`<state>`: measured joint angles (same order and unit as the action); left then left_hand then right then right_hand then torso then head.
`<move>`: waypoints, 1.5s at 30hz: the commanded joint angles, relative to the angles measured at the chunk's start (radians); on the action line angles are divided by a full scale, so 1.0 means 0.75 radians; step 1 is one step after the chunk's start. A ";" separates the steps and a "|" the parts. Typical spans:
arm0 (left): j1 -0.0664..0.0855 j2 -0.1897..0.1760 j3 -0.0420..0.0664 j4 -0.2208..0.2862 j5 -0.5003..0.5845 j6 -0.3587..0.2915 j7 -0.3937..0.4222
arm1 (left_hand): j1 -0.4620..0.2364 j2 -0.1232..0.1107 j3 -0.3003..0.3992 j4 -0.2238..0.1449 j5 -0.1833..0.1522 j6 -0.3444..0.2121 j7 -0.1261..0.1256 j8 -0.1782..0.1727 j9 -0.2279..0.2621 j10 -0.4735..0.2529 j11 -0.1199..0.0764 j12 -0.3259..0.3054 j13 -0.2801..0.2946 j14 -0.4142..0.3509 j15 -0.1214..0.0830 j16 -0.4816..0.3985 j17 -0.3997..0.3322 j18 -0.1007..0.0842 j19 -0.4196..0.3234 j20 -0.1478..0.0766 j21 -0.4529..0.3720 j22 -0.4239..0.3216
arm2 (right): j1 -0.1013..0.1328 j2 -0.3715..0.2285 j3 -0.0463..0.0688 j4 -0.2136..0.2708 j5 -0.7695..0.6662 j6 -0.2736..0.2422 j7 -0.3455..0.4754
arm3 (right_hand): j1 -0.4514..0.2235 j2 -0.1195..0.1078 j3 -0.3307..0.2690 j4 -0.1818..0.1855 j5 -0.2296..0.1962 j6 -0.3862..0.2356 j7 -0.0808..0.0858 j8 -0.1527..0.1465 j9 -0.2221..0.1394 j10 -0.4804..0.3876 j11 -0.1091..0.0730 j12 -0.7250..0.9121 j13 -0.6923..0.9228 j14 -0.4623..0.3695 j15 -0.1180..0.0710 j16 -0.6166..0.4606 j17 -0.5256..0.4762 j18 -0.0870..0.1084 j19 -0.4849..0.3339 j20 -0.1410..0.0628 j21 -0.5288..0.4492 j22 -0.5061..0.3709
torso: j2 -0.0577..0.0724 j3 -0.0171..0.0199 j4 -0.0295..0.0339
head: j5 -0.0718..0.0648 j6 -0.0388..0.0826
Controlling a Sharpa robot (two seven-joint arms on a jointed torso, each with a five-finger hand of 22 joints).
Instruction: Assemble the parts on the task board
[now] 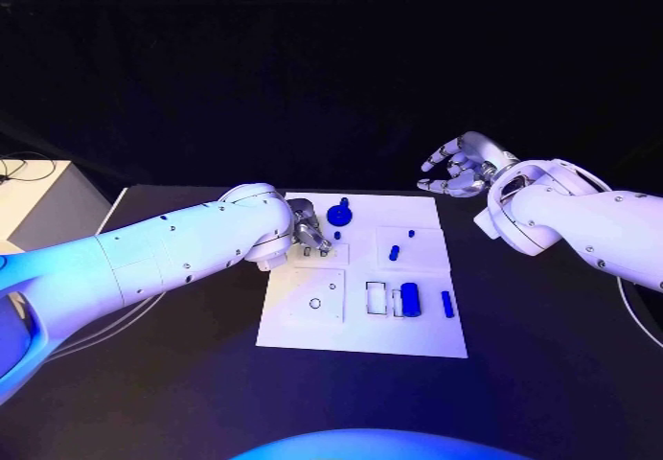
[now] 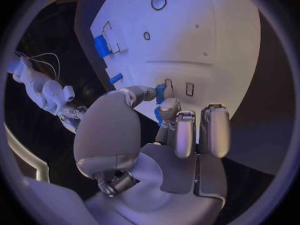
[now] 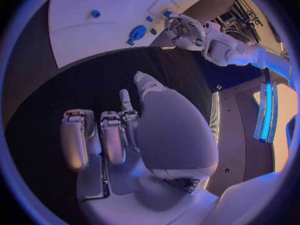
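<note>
The left arm is reached across the black tabletop (image 1: 166,383) from the near left, and the left robot hand (image 1: 309,230) is lowered onto the left part of the task board (image 1: 362,335), near its far edge. In the left wrist view its thumb and one finger are closed on a small blue part (image 2: 161,91), which is pinched just above the board's surface beside two small rectangular slots; the remaining fingers (image 2: 185,132) are curled in toward the palm, with a gap between them.

The right robot hand (image 1: 460,165) is held in the air beyond the board's far right corner, clear of it, palm turned toward the board. Its fingers are curled loosely inward and parted, and nothing is held in them (the right wrist view shows the same).

On the board, a round blue part (image 1: 340,215) lies close beside the left robot hand. A small blue peg (image 1: 394,253) sits near the middle. A larger blue cylinder (image 1: 409,296) lies toward the near right, with a slim blue piece (image 1: 447,303) just to its right.
</note>
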<state>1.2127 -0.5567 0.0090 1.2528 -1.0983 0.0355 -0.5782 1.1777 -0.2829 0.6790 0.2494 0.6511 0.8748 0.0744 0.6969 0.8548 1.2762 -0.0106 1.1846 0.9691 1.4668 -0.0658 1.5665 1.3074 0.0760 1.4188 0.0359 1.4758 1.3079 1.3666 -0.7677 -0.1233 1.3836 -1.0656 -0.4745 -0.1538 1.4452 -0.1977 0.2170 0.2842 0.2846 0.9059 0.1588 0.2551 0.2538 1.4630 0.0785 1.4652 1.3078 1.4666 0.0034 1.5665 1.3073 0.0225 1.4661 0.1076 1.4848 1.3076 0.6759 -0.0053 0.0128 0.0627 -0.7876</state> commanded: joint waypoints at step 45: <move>0.000 0.000 0.000 -0.008 0.006 0.076 -0.009 | -0.003 0.016 0.304 -0.308 0.010 0.017 -0.009 0.004 0.008 0.004 -0.001 -0.001 -0.007 0.139 -0.007 0.006 0.351 -0.027 0.010 -0.002 0.011 0.014 | 0.000 0.002 0.001 0.003 -0.020 0.024 0.000 | -0.011 -0.005 0.007 0.000 0.003 -0.009 0.004 0.004 0.002 -0.002 -0.001 -0.005 0.224 0.139 -0.002 0.006 0.351 0.004 0.090 -0.009 -0.006 0.246 | -0.001 0.0011 -0.0002 | 0.011 -0.014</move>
<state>1.2126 -0.5594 0.0088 1.2465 -1.0929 0.0743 -0.5885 1.1750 -0.2778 0.6790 0.2494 0.6524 0.8765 0.0733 0.6984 0.8599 1.2760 -0.0102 1.1846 0.9647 1.4667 -0.0656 1.5665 1.3078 0.0760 1.4187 0.0359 1.4803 1.3075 1.3666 -0.7664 -0.1232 1.3844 -1.0689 -0.4708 -0.1563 1.4452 -0.1976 0.2170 0.2841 0.2846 0.9059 0.1588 0.2551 0.2535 1.4630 0.0785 1.4652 1.3074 1.4666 0.0034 1.5665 1.3073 0.0225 1.4661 0.1076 1.4848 1.3081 0.6752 -0.0042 0.0126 0.0706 -0.7978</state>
